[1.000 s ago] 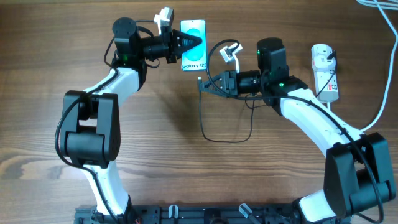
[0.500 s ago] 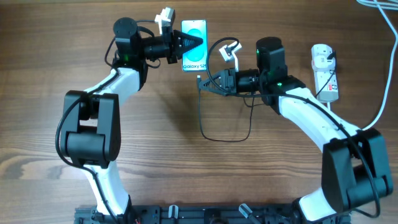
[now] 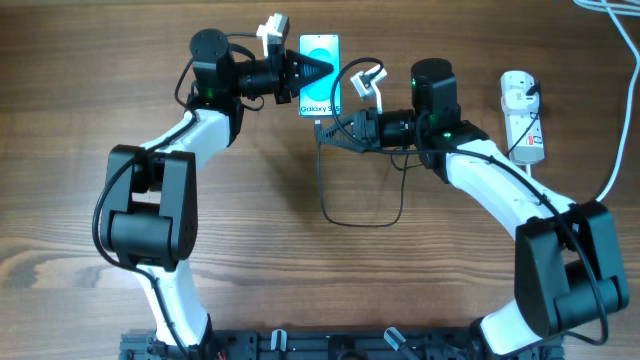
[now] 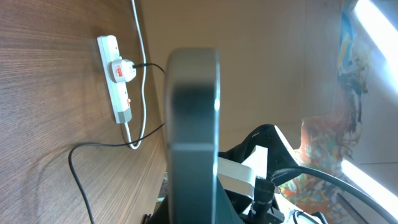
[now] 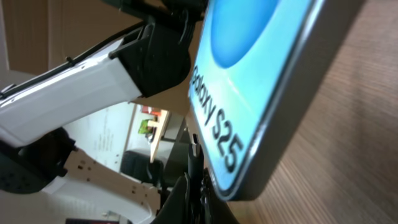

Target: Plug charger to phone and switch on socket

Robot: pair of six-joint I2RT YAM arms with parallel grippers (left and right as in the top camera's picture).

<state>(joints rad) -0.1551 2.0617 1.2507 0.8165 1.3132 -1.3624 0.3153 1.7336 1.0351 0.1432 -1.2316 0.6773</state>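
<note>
- Black left claw [image 3: 320, 70] pinches the phone [image 3: 320, 100] tight.
- Right claw [image 3: 324, 134] grips the charger plug [image 3: 319, 125], just beside the phone's bottom end.
- Black cable [image 3: 327, 190] loops on the wood tabletop [image 3: 250, 250].
- White socket strip [image 3: 522, 118] lies well apart, past the right arm.

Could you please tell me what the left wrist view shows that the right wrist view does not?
Only the left wrist view shows the white power strip with a plug in it and the black cable on the table, with the phone seen edge-on. Only the right wrist view shows the phone's lit screen with its Galaxy S25 lettering and the left arm behind it. Both show the phone and the wooden table.
</note>
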